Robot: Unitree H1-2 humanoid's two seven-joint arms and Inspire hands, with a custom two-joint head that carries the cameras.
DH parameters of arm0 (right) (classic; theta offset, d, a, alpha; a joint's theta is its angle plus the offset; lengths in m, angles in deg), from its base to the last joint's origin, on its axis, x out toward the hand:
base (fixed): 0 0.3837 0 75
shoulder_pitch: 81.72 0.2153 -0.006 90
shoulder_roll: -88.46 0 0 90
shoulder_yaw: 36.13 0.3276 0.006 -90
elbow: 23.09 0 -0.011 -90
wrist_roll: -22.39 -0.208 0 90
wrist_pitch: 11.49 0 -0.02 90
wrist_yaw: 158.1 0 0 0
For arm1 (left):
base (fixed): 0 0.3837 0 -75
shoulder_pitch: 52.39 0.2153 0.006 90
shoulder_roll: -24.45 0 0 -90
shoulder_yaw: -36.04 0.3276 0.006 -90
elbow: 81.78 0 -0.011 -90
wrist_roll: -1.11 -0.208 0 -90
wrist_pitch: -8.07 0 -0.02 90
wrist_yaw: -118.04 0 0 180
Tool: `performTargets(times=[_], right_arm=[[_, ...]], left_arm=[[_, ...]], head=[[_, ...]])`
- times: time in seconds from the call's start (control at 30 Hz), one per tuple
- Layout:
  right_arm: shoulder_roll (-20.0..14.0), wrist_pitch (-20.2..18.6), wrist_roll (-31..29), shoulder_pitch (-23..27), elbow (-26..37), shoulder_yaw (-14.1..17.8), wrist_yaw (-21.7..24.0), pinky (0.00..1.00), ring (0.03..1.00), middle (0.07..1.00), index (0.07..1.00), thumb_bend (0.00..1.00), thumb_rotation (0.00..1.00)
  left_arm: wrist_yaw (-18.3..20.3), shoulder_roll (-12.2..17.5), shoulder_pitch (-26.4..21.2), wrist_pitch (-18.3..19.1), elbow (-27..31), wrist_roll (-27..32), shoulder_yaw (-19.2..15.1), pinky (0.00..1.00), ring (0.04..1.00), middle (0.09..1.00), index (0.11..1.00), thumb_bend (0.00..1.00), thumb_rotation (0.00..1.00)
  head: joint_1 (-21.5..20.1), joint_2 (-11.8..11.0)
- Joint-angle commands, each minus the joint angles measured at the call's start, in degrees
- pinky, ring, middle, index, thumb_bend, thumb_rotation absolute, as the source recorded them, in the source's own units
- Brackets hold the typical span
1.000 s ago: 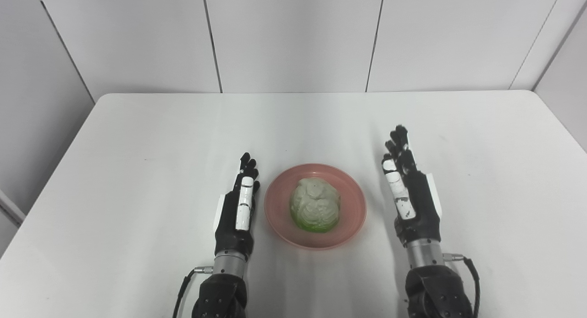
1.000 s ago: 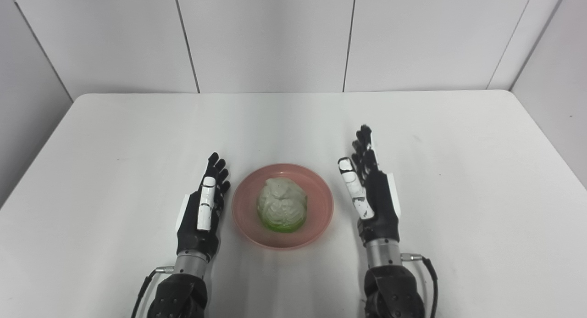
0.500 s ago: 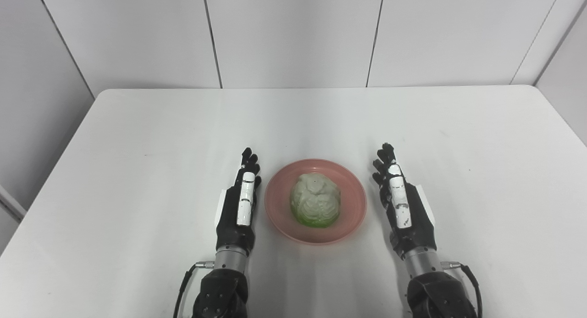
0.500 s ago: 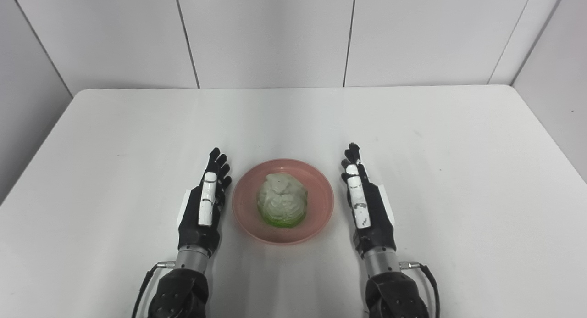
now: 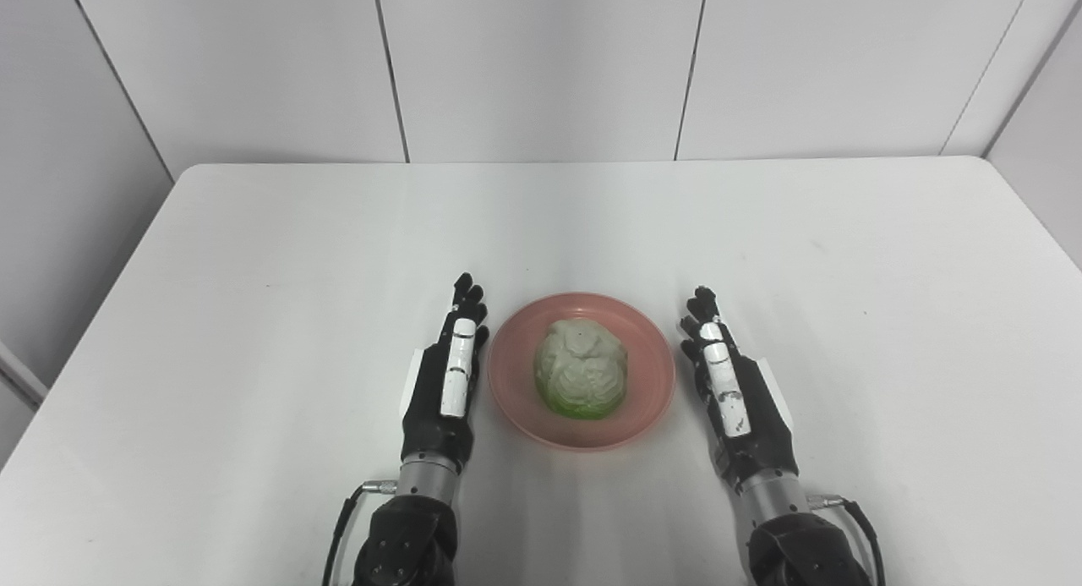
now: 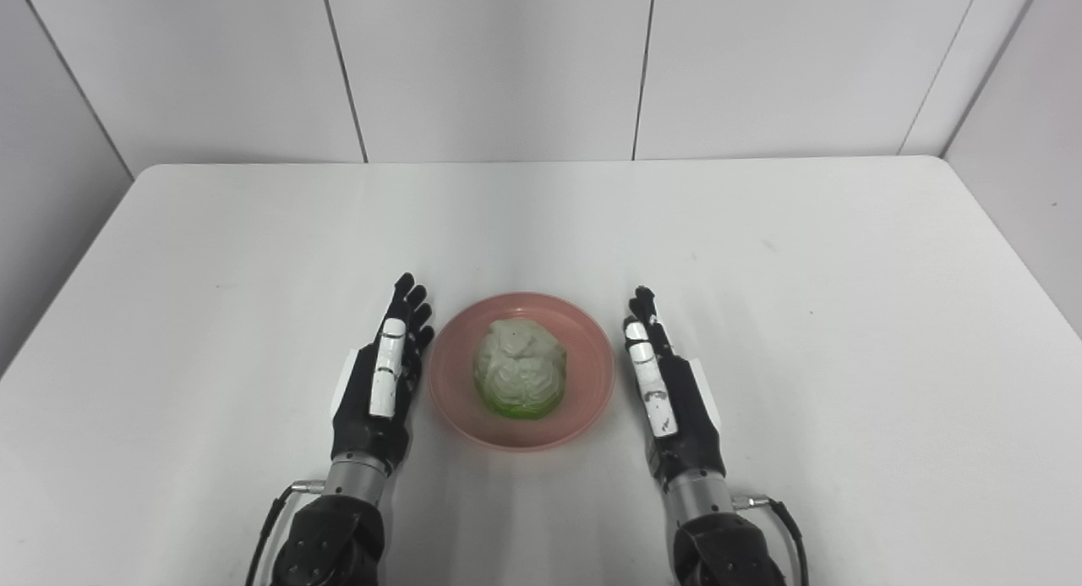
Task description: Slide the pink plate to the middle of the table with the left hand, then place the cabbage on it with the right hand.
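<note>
The pink plate [image 5: 647,400] lies near the table's front middle, and a pale green cabbage [image 5: 581,372] rests on it. My left hand [image 5: 446,383] stands edge-on just left of the plate, open, fingers straight and pointing away from me, holding nothing. My right hand [image 5: 732,395] stands the same way just right of the plate, open and empty. Neither hand touches the cabbage; each is close beside the plate's rim.
The white table [image 5: 541,231] stretches bare behind the plate up to the grey panelled wall [image 5: 541,62]. Its left and right edges lie well outside both hands. Cables run from both wrists at the bottom edge.
My right hand has lowered beside the plate's right rim. My left hand edged slightly toward the plate. The camera tilted a little; plate and cabbage stay put.
</note>
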Motion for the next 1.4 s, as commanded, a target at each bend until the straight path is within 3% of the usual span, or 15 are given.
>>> performTargets(times=[0.0, 0.4, 0.73, 0.9, 1.0, 1.27, 1.37], right_arm=[[0.4, 3.8, -0.2, 1.1, 0.5, -0.4, 0.4, 1.00, 1.000, 1.000, 1.000, 0.69, 0.95], [1.9, 6.7, 2.7, 1.7, -1.1, -0.8, -2.2, 1.00, 1.000, 1.000, 1.000, 0.69, 0.95], [2.7, 6.4, 2.7, 2.6, -1.4, -0.9, -2.9, 1.00, 1.000, 1.000, 1.000, 0.68, 0.94], [3.0, 5.1, 2.2, 2.1, 0.0, -1.1, -2.9, 1.00, 1.000, 1.000, 1.000, 0.68, 0.91], [3.0, 5.2, 2.2, 2.2, 0.3, -1.1, -3.0, 1.00, 1.000, 1.000, 1.000, 0.65, 0.90], [2.3, 4.8, 0.9, 2.6, 0.1, -1.1, -1.7, 1.00, 1.000, 1.000, 1.000, 0.68, 0.91], [2.6, 4.3, 1.4, 2.4, 0.5, -1.0, -2.3, 1.00, 1.000, 1.000, 1.000, 0.68, 0.90]], left_arm=[[0.9, 0.3, -2.1, -1.0, 0.8, 0.3, 0.3, 1.00, 1.000, 1.000, 1.000, 0.62, 1.00], [2.6, 1.3, -1.7, -0.3, 0.8, 1.5, -0.3, 1.00, 1.000, 1.000, 1.000, 0.61, 1.00], [2.7, 1.4, -2.1, -0.1, 0.3, 2.6, -1.3, 1.00, 1.000, 1.000, 1.000, 0.62, 1.00], [2.5, 1.5, -1.9, 2.7, 1.6, 2.8, -1.5, 1.00, 1.000, 1.000, 1.000, 0.64, 1.00], [2.3, 1.9, -2.2, 2.8, 1.3, 2.0, -1.3, 1.00, 1.000, 1.000, 1.000, 0.64, 1.00], [2.1, 1.7, -2.2, 0.9, 0.6, 2.1, -1.5, 1.00, 1.000, 1.000, 1.000, 0.64, 1.00], [2.1, 1.6, -1.7, 1.8, 1.5, 2.0, -1.3, 1.00, 1.000, 1.000, 1.000, 0.63, 1.00]], head=[[0.1, 0.1], [-0.2, -0.2], [-0.7, -0.2], [-0.7, -0.6], [-0.7, -0.8], [-0.4, -1.2], [-0.3, -0.9]])
